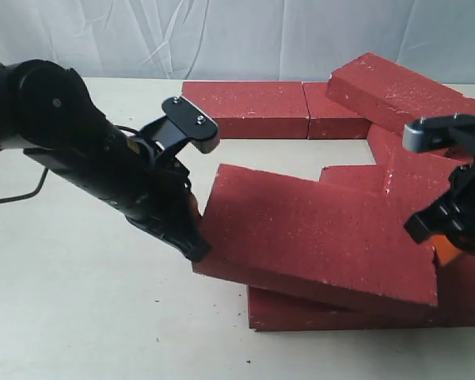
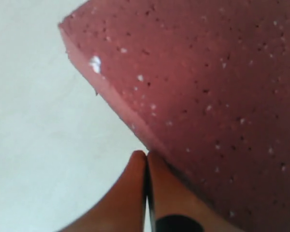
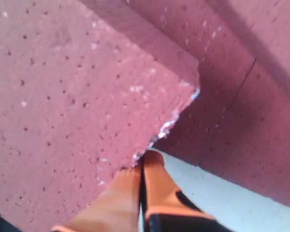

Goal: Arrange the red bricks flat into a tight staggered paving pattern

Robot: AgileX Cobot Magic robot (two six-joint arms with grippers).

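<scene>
Exterior camera looks slightly downward across the table (image 1: 79, 317) toward the white backdrop (image 1: 103, 32), at middle distance. Both wrist cameras face opposite ends of the tilted brick (image 1: 317, 237), very close; all views share it.

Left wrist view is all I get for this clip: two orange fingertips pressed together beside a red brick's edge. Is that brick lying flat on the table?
Observer: No. The exterior view shows the tilted brick held in the air between the two grippers.
Operator: Where is the other arm?
Observer: The right gripper is at the opposite end of that brick, shut, with its tips at a chipped corner.
Operator: Any other brick out of place?
Observer: Yes. A second slanted brick rests partly on the back row.
</scene>
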